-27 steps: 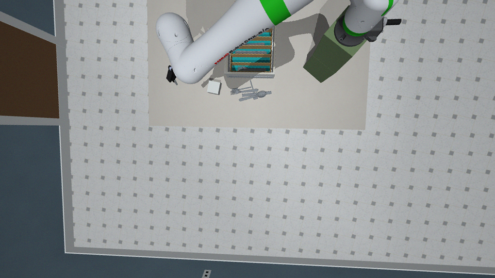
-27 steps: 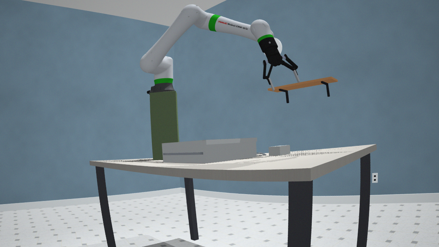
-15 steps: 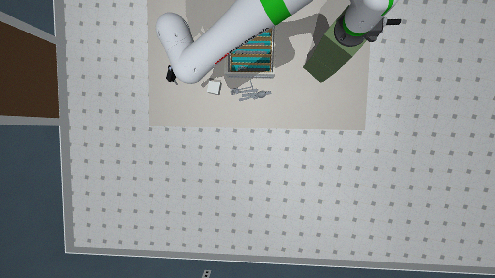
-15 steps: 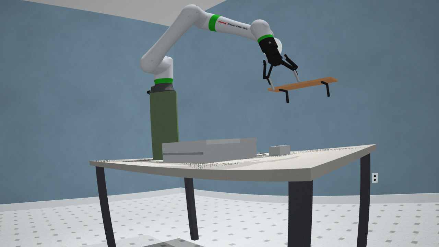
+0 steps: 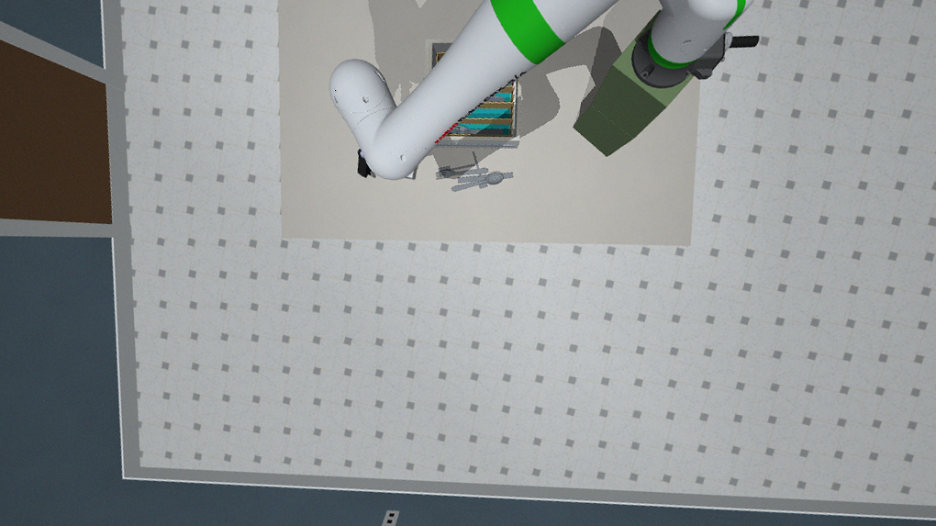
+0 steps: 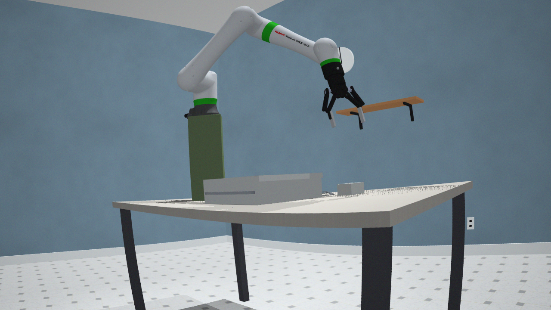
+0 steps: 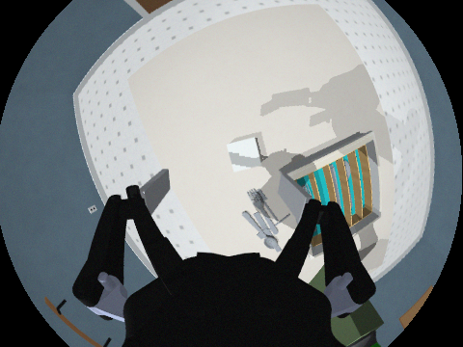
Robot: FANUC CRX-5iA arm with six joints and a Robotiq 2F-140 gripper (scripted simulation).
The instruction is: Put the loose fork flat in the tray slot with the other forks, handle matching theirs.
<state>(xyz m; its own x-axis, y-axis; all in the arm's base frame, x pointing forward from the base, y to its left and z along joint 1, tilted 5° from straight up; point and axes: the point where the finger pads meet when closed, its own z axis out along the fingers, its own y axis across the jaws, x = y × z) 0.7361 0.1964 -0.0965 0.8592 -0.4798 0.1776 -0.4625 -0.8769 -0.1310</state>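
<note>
The cutlery tray [image 5: 488,106] stands on the table, with teal-lined slots between wooden dividers; the arm hides much of it. It also shows in the wrist view [image 7: 340,185] and as a grey box in the side view [image 6: 261,188]. A small heap of grey loose cutlery [image 5: 473,174] lies on the table just in front of the tray, also in the wrist view [image 7: 262,223]. I can pick out the fork in the heap, but not the forks in the slots. My gripper [image 6: 345,117] is open and empty, high above the table near the tray's end, seen in the wrist view too [image 7: 227,296].
A small pale box [image 6: 350,187] [image 7: 246,150] sits on the table beside the cutlery. A wooden wall shelf [image 6: 379,105] on black brackets hangs right behind my fingers. The green pedestal [image 6: 205,154] carries the arm at the table's back.
</note>
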